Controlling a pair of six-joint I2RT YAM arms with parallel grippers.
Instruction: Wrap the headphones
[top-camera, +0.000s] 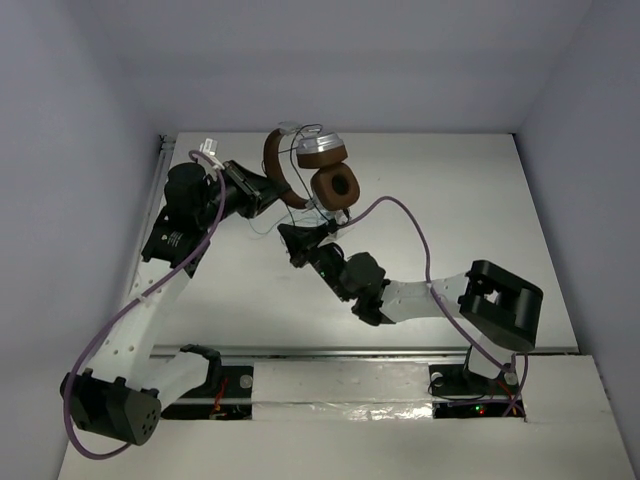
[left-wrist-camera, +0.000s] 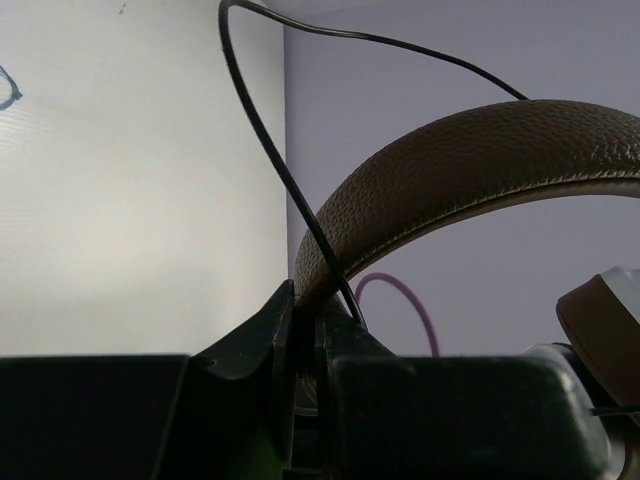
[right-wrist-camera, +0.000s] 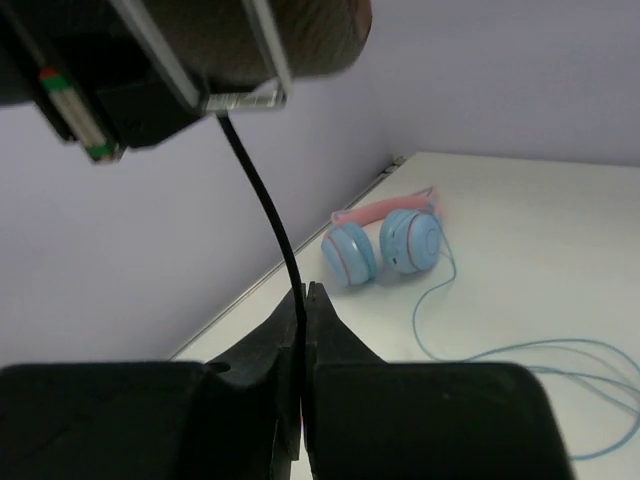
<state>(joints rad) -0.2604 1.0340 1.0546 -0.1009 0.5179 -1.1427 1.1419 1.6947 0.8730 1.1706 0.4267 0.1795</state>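
Observation:
The headphones (top-camera: 315, 170), with brown headband, brown ear pads and silver cups, hang in the air over the far middle of the table. My left gripper (top-camera: 264, 192) is shut on the headband (left-wrist-camera: 480, 150), which arches up to the right from the jaws. My right gripper (top-camera: 298, 238) sits just below the ear cups and is shut on the thin black cable (right-wrist-camera: 262, 200), which runs taut up to an ear cup (right-wrist-camera: 250, 40). The cable also loops over the headband in the left wrist view (left-wrist-camera: 262, 140).
Pink-and-blue cat-ear headphones (right-wrist-camera: 385, 240) lie on the table by the left wall, with a thin teal cable (right-wrist-camera: 520, 350) trailing to the right. Grey walls (top-camera: 90, 150) close in the table on three sides. Purple arm cables (top-camera: 410, 215) arc over the surface.

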